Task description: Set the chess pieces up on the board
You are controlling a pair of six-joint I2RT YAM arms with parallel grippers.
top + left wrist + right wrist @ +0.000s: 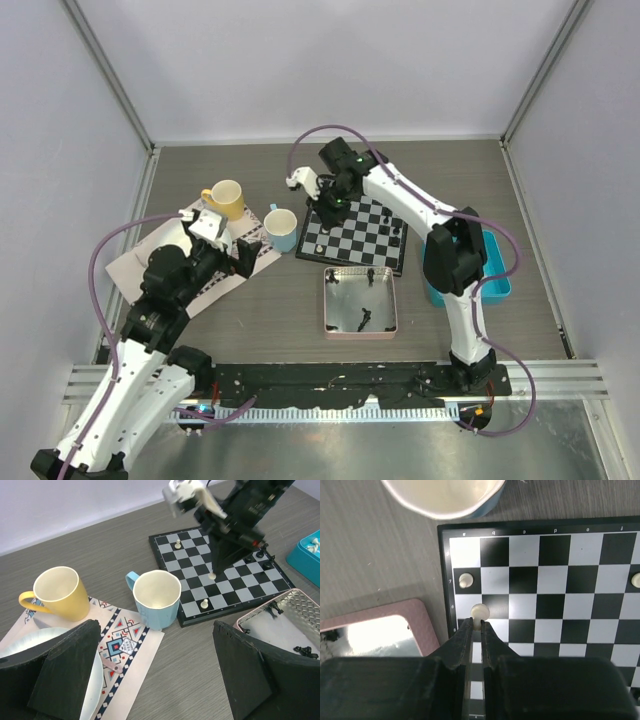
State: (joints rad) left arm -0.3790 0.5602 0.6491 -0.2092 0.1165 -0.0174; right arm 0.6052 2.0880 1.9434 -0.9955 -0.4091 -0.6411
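Pinching an off-white pawn [480, 612] between nearly closed fingers, your right gripper [477, 624] hangs over the board [555, 580], left of center in its wrist view; the pawn's base shows beyond its fingertips, in the air above the board. A second pawn [465, 580] stands just above; a third piece [636, 580] is cut off at the right edge. Your left gripper [156, 630] gapes wide, holding nothing, before the blue cup [156, 597] at frame center.

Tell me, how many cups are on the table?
2. A yellow cup stands at the far edge of the mat; a blue cup stands between it and the board. No others seem hidden.
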